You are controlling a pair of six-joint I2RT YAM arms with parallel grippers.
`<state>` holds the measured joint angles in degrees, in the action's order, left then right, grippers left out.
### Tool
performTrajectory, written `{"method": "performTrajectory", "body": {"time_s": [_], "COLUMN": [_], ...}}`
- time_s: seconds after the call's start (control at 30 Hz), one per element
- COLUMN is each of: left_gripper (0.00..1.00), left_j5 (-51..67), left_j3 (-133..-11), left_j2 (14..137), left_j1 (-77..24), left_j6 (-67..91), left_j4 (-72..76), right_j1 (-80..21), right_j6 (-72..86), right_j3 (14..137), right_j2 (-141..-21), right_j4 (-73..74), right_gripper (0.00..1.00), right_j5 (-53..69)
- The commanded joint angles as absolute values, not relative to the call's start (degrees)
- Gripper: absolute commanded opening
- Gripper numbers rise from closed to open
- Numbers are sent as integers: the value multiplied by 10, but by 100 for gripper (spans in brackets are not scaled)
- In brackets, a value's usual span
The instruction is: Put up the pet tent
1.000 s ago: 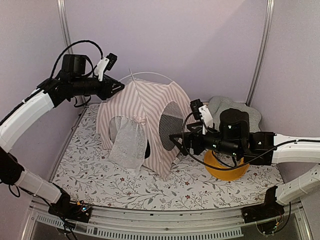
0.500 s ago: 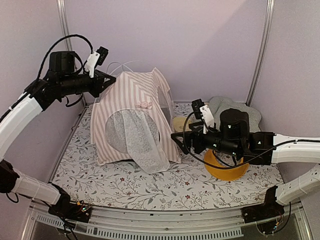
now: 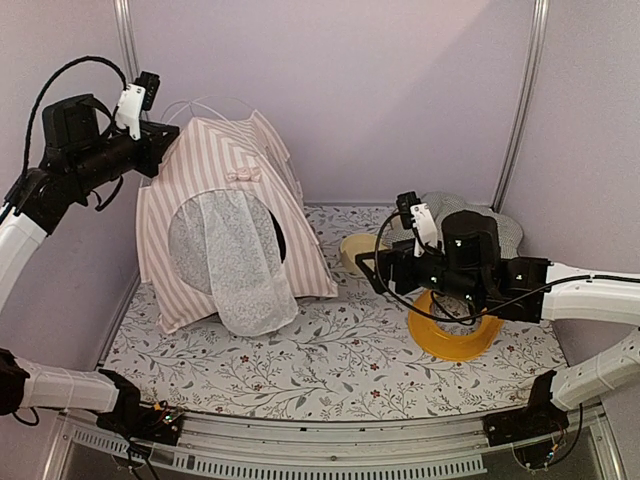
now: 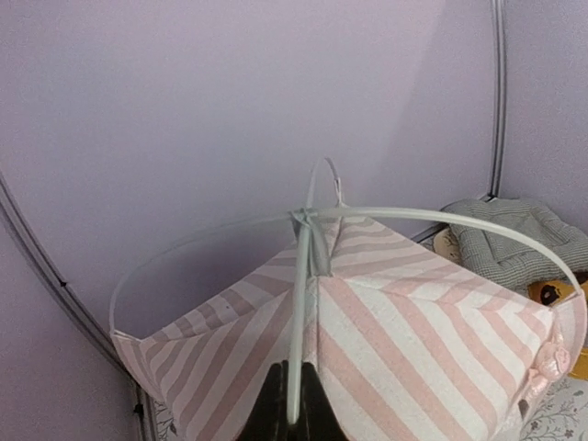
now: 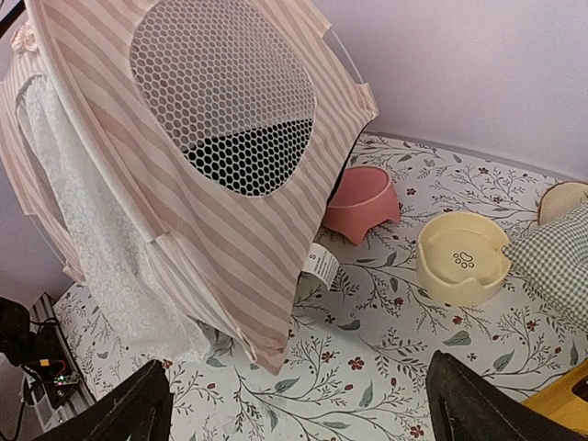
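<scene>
The pet tent [image 3: 235, 190] had swung left, well away from the cream bowl [image 3: 357, 250], its door flap [image 3: 245, 275] now facing front. The left gripper [image 4: 292, 406] had clamped shut on 1 white pole [image 4: 299, 294]; the right gripper [image 3: 362, 268], beside that bowl, gaped empty. Only setting it down seemed left.

Left claw [image 4: 292, 406] pinched tight, high; right claw [image 3: 366, 268] wide apart, low.

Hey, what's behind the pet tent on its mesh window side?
A pink bowl sits on the floral mat just behind the pet tent, its left edge covered by the striped fabric. Whatever else lies behind or inside is hidden; the mesh window reveals nothing inside.
</scene>
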<state>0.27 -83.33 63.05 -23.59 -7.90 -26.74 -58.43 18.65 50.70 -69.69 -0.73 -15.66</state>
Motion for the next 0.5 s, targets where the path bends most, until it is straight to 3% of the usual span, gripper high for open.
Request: {"method": "performTrajectory", "body": {"time_s": [0.0,0.47], "left_gripper": [0,0], "left_j5": [-28,-99], "left_j3": [-833,-812], "left_j2": [623,631], "left_j1": [-187,-96], "left_j6": [-81,-47], "left_j4": [-248,-260], "right_j1": [-571,-546], "right_j6": [206,229], "right_j3": [516,536], "right_j2": [-707,-759], "right_j4": [4,29], "right_gripper": [98,98], "right_j5": [-149,-112]}}
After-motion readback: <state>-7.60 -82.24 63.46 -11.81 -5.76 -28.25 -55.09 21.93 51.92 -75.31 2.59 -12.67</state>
